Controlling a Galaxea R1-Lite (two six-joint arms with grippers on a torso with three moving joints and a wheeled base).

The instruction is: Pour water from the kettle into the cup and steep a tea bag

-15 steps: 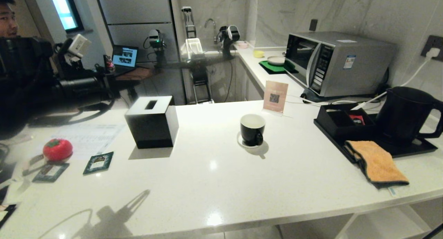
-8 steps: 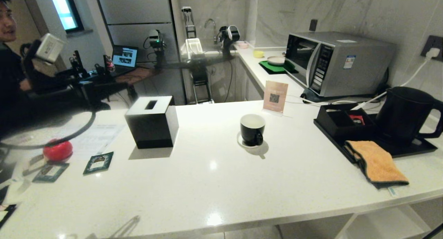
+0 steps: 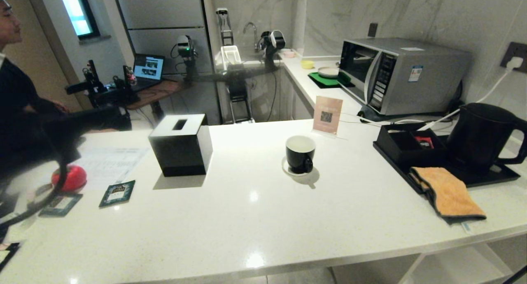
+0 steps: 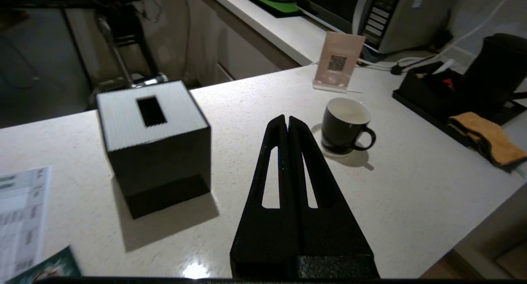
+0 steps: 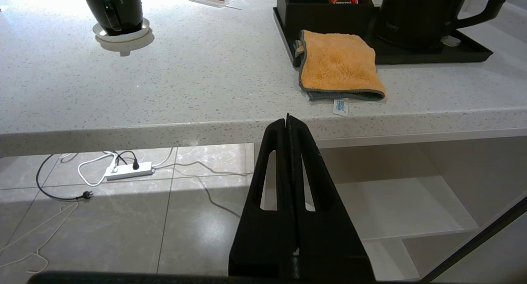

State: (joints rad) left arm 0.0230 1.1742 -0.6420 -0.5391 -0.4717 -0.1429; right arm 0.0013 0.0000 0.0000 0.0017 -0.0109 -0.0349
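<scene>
On the white tabletop [image 3: 255,210] the cup [image 3: 300,153], a black mug with a white inside, stands upright on its small white saucer [image 3: 288,170] near the middle, its handle turned toward six o'clock in the head view. The kettle [image 3: 481,136] stands upright at about three o'clock from the cup, well apart from it, on a black tray [image 3: 490,176] with its loop handle pointing to the right edge. An orange cloth [image 3: 448,193] drapes over the tray's near rim, at the kettle's seven o'clock. A black tissue box [image 3: 181,146] sits at the cup's nine o'clock, and farther left lie a tea bag packet [image 3: 117,192] and a red ball [image 3: 70,178]. The left gripper [image 4: 287,121] hovers above the tabletop to the left of the tissue box, its fingers clenched together on nothing. The right gripper [image 5: 287,120] is held above the level of the tabletop, its fingers likewise pressed together and empty.
</scene>
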